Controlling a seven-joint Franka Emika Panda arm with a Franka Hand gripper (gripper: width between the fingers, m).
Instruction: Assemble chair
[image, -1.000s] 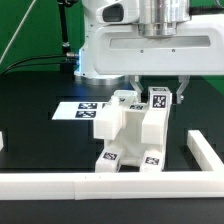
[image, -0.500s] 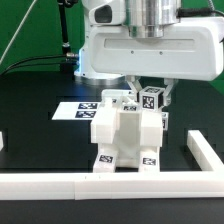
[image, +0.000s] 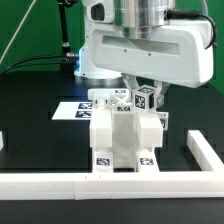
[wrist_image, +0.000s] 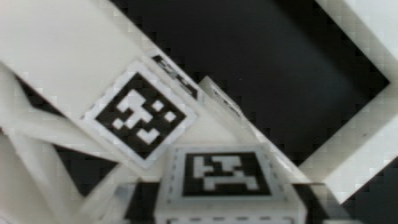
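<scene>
gripper (image: 147, 94): it was closed narrowly on a tagged top piece of the chair (image: 118, 138), with one finger at each side.
chair: it stood upright on the black table (image: 30, 135), between the marker board (image: 70, 109) and the white border rail (image: 60, 186).
wrist view: two tags on white pieces were very close and blurred.

We note a white, round-edged hand (image: 146, 93) housing under a grey metal cylinder (image: 150, 12), with light grey fingers (image: 131, 84).
</scene>
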